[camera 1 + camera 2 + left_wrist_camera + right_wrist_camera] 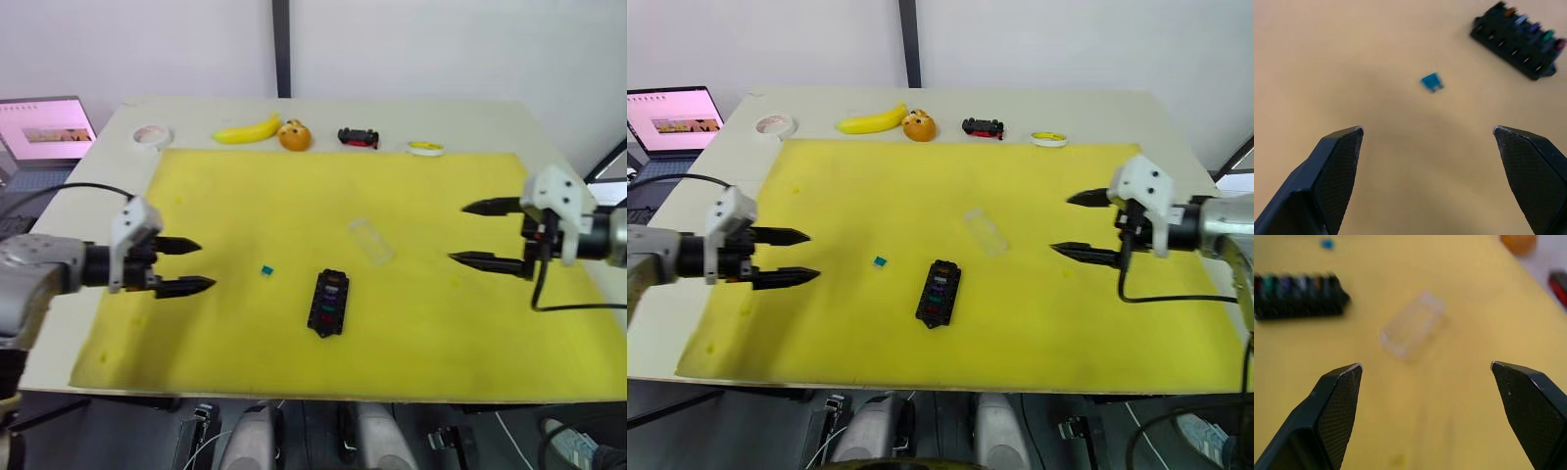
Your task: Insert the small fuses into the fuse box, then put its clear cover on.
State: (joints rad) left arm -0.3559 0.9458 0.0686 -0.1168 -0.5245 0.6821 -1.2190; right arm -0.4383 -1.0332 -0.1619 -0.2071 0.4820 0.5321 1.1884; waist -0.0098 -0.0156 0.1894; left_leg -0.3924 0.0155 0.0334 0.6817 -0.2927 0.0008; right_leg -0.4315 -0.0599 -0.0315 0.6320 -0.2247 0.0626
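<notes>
The black fuse box point(328, 303) lies near the middle of the yellow mat point(294, 196), with several coloured fuses point(1533, 29) seated in its slots. One teal fuse point(266, 269) lies loose on the mat to the box's left. The clear cover point(371, 241) rests on the mat just beyond the box, to its right. My left gripper point(191, 265) hovers open at the mat's left side, pointing toward the teal fuse point(1431, 82). My right gripper point(475, 233) hovers open at the right side, facing the cover point(1413, 324). Neither holds anything.
Along the table's far edge sit a tape roll point(152, 135), a banana point(247, 130), an orange toy point(294, 135), a black-and-red toy car point(358, 137) and a yellow disc point(425, 148). A laptop point(44, 127) stands off the table's left corner.
</notes>
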